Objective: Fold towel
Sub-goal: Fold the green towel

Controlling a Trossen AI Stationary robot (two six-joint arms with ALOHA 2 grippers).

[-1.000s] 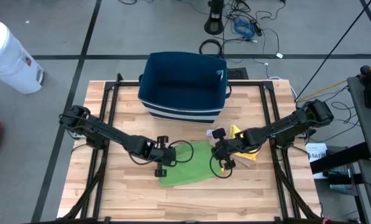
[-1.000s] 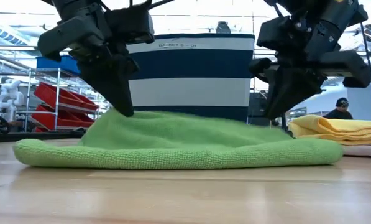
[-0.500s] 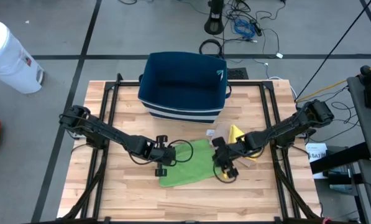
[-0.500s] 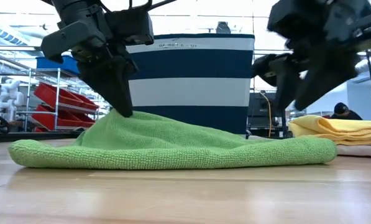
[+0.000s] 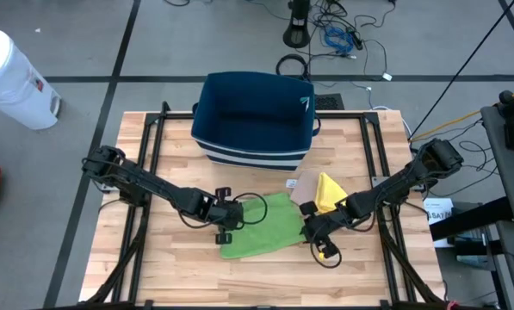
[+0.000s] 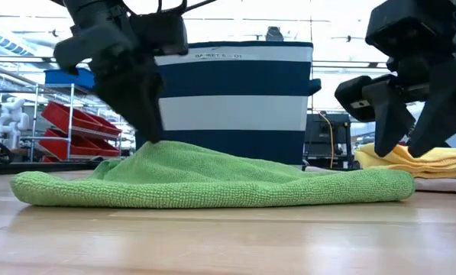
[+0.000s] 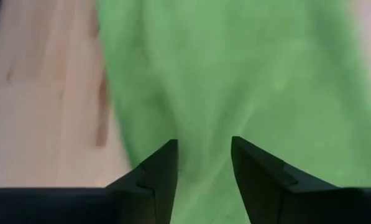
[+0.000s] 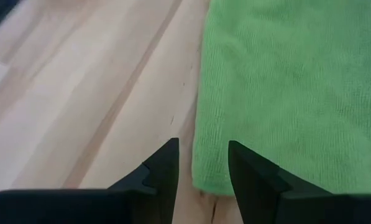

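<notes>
I'm backing both opened grippers, left (image 5: 228,222) and right (image 5: 318,231), off the towel (image 5: 261,226), which has just been released, so this fold looks laid.

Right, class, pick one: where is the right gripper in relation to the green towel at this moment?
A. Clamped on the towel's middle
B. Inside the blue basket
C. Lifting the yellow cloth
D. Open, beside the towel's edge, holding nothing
D. The right gripper stands open at the edge of the green towel, with the towel's corner showing between its fingers and no cloth pinched.
</notes>
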